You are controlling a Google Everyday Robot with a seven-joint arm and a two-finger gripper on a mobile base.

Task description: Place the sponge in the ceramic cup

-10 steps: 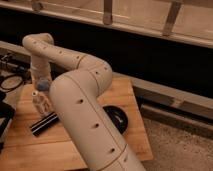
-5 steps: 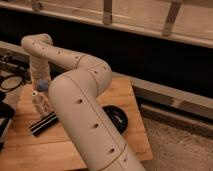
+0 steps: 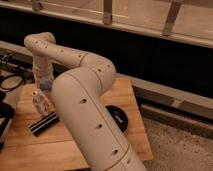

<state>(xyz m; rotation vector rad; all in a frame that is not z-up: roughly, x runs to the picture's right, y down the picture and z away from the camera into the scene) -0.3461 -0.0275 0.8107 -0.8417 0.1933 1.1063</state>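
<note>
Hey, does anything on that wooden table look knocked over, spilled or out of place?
Nothing looks spilled or broken. The one thing askew is a black bar, which lies flat at a slant on the table, close beside the gripper over the table's left part. The arm hides much of the table.

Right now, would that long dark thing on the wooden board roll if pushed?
The long dark thing lies flat; whether round or flat-sided is unclear, so a sideways push might roll it. It looks straight and rigid, so probably will not flop. The claw hangs above the small pale bottle beside it.
</note>
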